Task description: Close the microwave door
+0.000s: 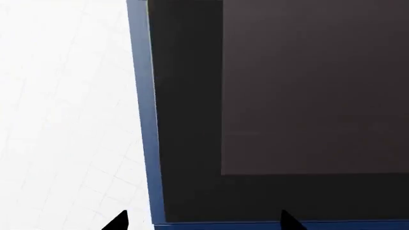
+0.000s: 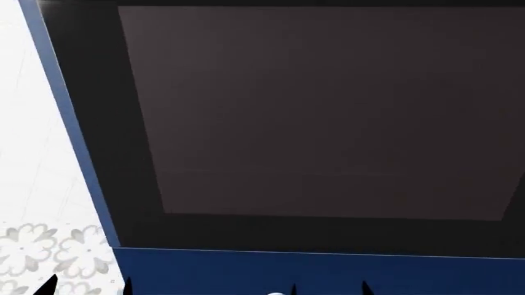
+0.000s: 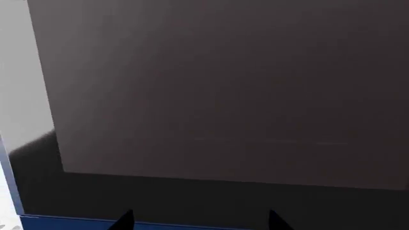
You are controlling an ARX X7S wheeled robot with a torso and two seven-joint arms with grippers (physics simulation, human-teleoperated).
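Up close, the microwave door (image 2: pixel 328 123) fills nearly the whole head view: a black frame around a large dark grey window panel (image 2: pixel 328 110), edged in blue (image 2: pixel 74 135) along its left side and its near rim. To the left of that blue edge lies a pale white surface (image 2: pixel 33 153), and at the near left corner a patch of grey floral pattern (image 2: pixel 49 252) shows. Only black fingertip points poke into the near edge of the head view. In the left wrist view, the left gripper (image 1: pixel 201 223) shows two dark fingertips spread apart, one over the white surface and one over the door's black frame, straddling the blue side edge with nothing between them. In the right wrist view, the right gripper (image 3: pixel 201 221) likewise has its two tips held wide apart and empty, both set against the door's lower black frame just above the blue rim.
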